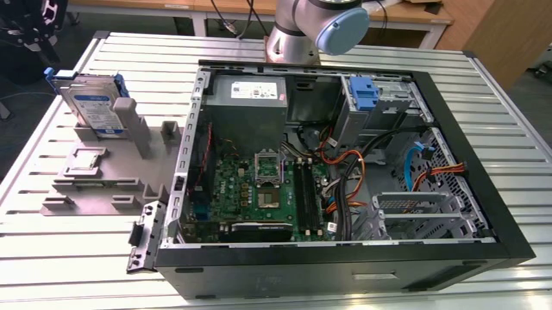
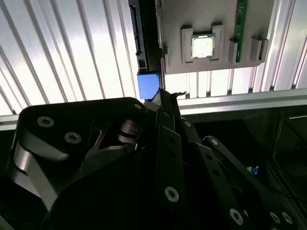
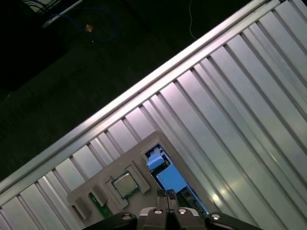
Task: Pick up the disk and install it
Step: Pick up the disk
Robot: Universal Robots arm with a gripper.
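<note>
There is one disk point(image 1: 93, 103), standing in one grey holder plate point(image 1: 99, 184) on the one table point(image 1: 69, 258). One processor chip point(image 2: 202, 46) lies on this plate. There is one open computer case point(image 1: 345, 271), with one power supply point(image 1: 248, 92) and one blue latch point(image 1: 366, 97) inside. One arm point(image 1: 315, 26) carries one tool point(image 3: 166, 193).

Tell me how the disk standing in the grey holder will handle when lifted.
Probably stiff: the disk is a flat, metal-looking slab. Likely heavy for its size, for the same reason. It stands on edge in the grey holder, so a sideways push might tip it.
</note>
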